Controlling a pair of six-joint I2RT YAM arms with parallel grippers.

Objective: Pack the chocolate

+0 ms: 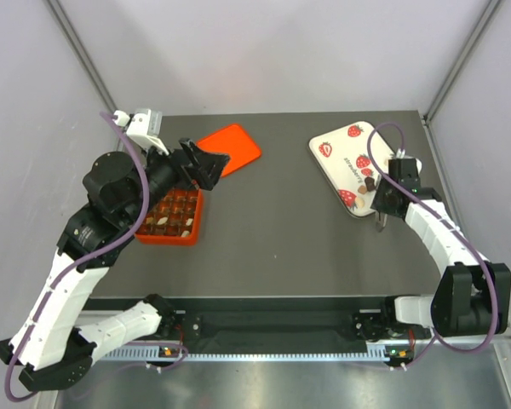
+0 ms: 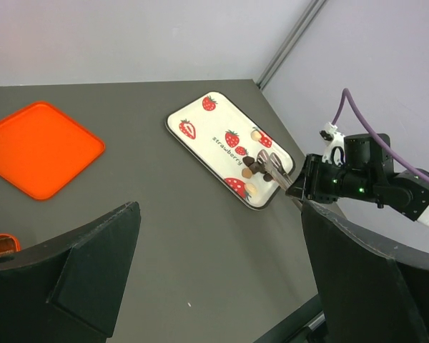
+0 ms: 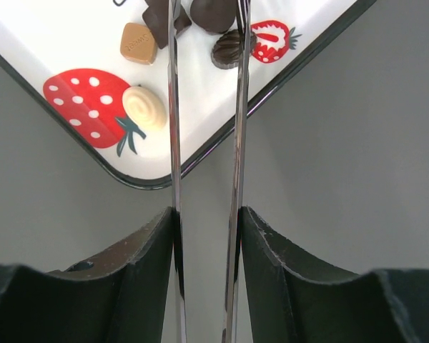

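The right tool (image 3: 207, 214) is squeezing a pair of thin metal tongs (image 3: 174, 143). Their blades are standing slightly apart and reaching over the near corner of the strawberry tray (image 3: 50, 43) on the counter (image 1: 281, 239). Chocolate (image 3: 211, 13) is lying there, dark pieces and a cream one. Whether the tongs are pinching any I cannot tell. The left tool (image 2: 220, 214) is hanging spread wide above the orange box (image 1: 166, 239), which is holding more chocolate. Beyond it, a flat orange lid (image 1: 234, 145) is lying.

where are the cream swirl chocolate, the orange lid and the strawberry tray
cream swirl chocolate (image 3: 144, 107), right wrist view, its top
orange lid (image 2: 39, 148), left wrist view, flat centre
strawberry tray (image 1: 341, 141), top external view, bare white patch
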